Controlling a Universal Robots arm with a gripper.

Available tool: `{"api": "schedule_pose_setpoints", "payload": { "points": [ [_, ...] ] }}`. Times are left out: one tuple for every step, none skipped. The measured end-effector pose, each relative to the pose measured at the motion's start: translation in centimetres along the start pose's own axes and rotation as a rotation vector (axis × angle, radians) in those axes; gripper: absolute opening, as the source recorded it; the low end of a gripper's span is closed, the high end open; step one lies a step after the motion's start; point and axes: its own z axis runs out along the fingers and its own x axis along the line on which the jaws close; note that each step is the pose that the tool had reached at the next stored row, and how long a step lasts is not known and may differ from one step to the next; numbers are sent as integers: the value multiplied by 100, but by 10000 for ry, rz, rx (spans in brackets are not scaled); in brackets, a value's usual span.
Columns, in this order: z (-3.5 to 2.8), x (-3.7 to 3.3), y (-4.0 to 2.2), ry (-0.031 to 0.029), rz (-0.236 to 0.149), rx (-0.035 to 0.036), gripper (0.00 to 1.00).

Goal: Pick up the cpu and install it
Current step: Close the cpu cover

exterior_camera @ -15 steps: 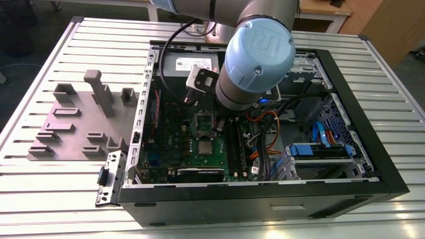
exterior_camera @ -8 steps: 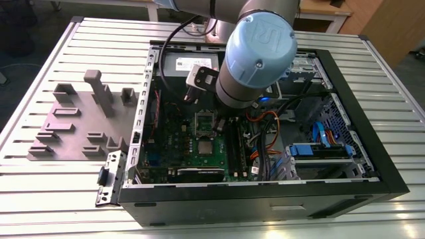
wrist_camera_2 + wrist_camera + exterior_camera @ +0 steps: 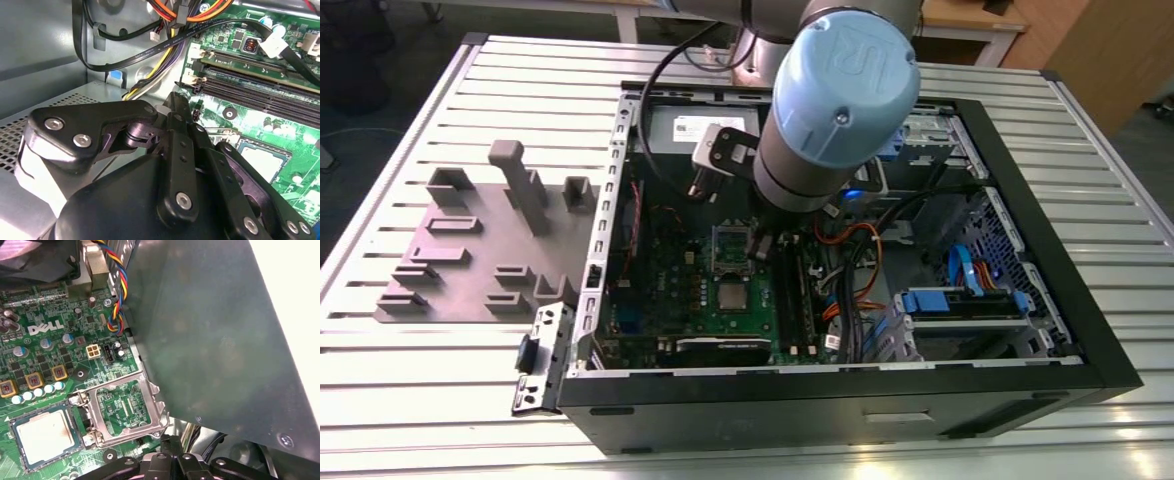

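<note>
Small flat square cpu, silvery-grey metal top w/ paler rim (image 3: pixel 42 432), lies flat on the green circuit board (image 3: pixel 50 347), inside a dark square surround, in the first wrist view. Rectangular metal socket frame (image 3: pixel 154 407) sits just beside it, open, bare board showing thru its window. Black linkage gripper (image 3: pixel 175 102) hangs over the board in the second wrist view, drawn narrow, tips together, nothing betw. them. It's near the cpu, not touching it. Arm reaches down into the open black computer case (image 3: pixel 854 405) on the slatted metal table (image 3: pixel 427 400). Progress, my read: cpu looks set in its seat, so the pick-and-place part is prob. done. Frame isn't down over it, so it's not locked in. Can't tell if it's fully seated.
</note>
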Motion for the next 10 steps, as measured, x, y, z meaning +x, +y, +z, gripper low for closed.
{"api": "schedule_pose_setpoints", "payload": {
  "points": [
    [-6,-1,4,7,0,2,11],
    [-12,-3,7,15,0,5,11],
    [-17,-4,10,25,0,9,11],
    [-22,-5,12,37,0,14,11],
    [-26,-6,15,50,1,18,11],
    [-30,-6,18,67,1,25,11],
    [-32,-6,21,85,1,32,11],
    [-35,-7,23,106,2,39,11],
    [-38,-7,26,125,1,46,11],
    [-41,-7,28,143,2,52,11]
  ]
}}
